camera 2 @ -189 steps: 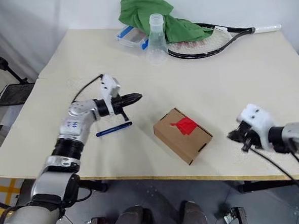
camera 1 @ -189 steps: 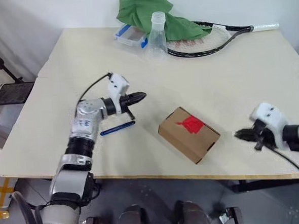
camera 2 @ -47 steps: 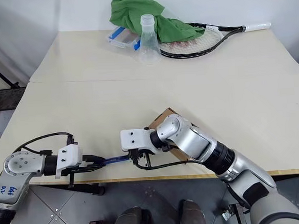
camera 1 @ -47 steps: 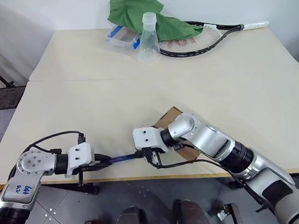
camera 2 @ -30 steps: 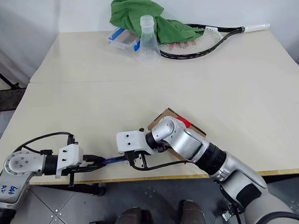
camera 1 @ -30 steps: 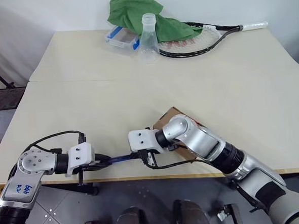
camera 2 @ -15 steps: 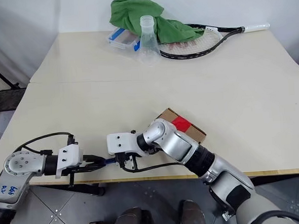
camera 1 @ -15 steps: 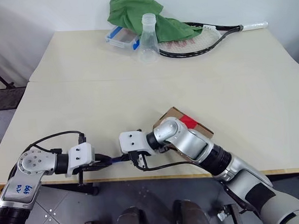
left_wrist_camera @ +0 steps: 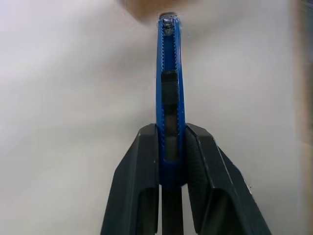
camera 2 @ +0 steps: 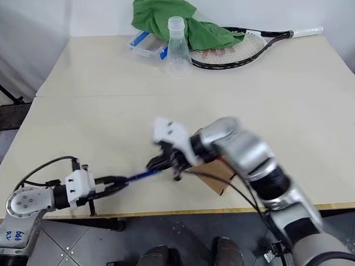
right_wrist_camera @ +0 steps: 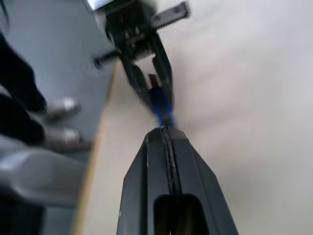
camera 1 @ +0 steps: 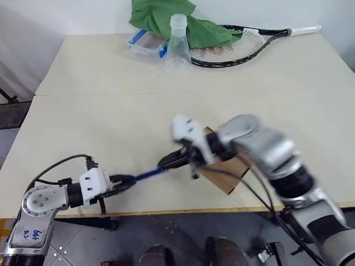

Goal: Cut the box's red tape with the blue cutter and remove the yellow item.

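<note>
The cutter (camera 1: pixel 147 174) is clamped at one end by the left gripper (camera 1: pixel 121 181); the shut right gripper (camera 2: pixel 158 164) pinches the other, near the table's (camera 1: pixel 104 122) front edge. One grasp should be released before slicing.

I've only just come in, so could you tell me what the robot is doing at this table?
The left gripper is shut on the blue cutter, holding it by one end above the near edge of the table. The right gripper is shut and meets the cutter's other end, as if to take it or work its blade; which, I cannot tell. The box sits just behind the right arm, mostly hidden, so its tape cannot be checked.
</note>
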